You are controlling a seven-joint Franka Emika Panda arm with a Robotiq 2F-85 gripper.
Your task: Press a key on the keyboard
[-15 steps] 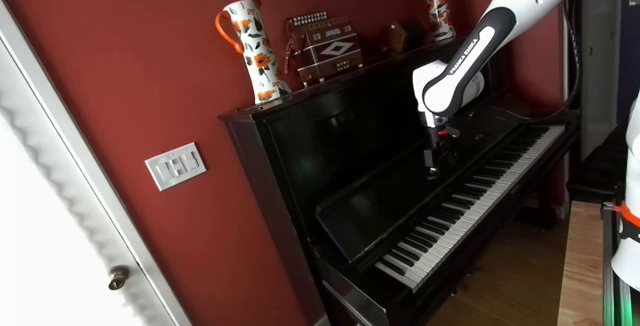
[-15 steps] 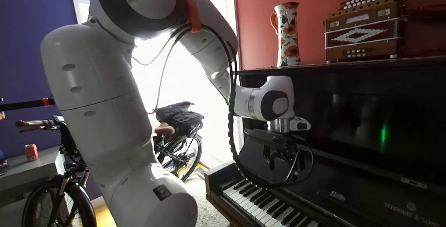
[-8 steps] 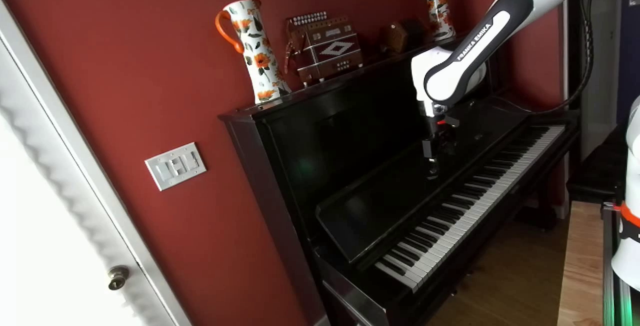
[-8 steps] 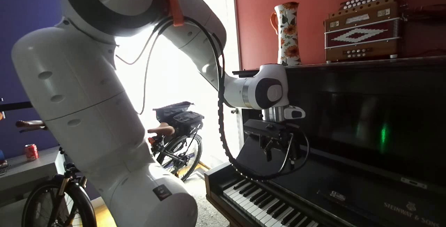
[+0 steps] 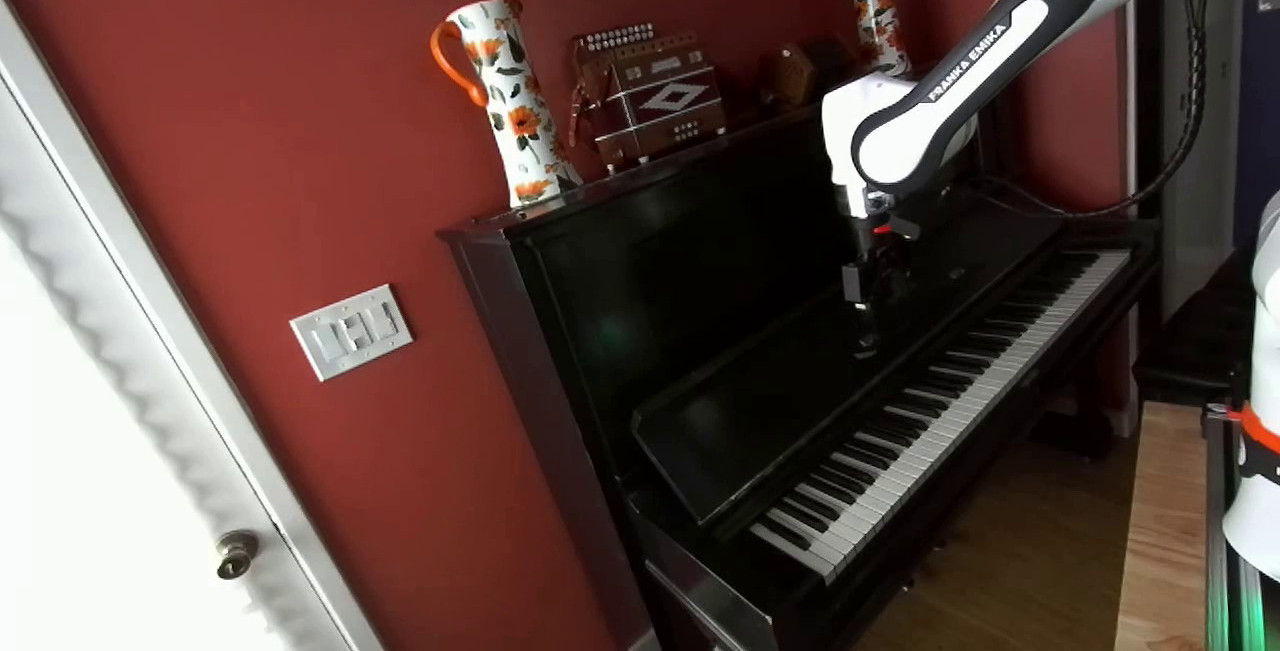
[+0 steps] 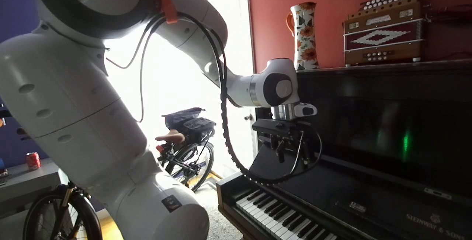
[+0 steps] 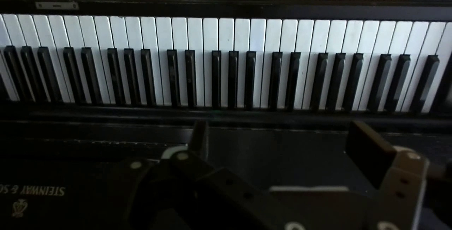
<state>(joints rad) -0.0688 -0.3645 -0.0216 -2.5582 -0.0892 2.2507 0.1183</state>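
The keyboard (image 5: 935, 436) is a long row of white and black keys on a glossy black upright piano (image 5: 690, 261). It also shows in the other outside picture, an exterior view (image 6: 274, 214), and it spans the upper half of the wrist view (image 7: 226, 42). My gripper (image 5: 868, 326) points down in front of the piano's fallboard, apart from the keys. In an exterior view it hangs above the far end of the keys (image 6: 293, 159). In the wrist view my gripper (image 7: 277, 134) has its two fingers wide apart with nothing between them, over the black fallboard.
Flowered pitchers (image 5: 515, 106) (image 5: 878, 16) and an accordion (image 5: 660, 96) stand on the piano top. A black cable (image 6: 225, 122) loops from the arm to the gripper. A wooden tabletop (image 5: 1165, 531) is beside the robot base. A bicycle (image 6: 191, 159) stands behind the arm.
The arm has swung left in an exterior view. The gripper has risen a little and moved slightly left there, further above the keys. The piano has not moved.
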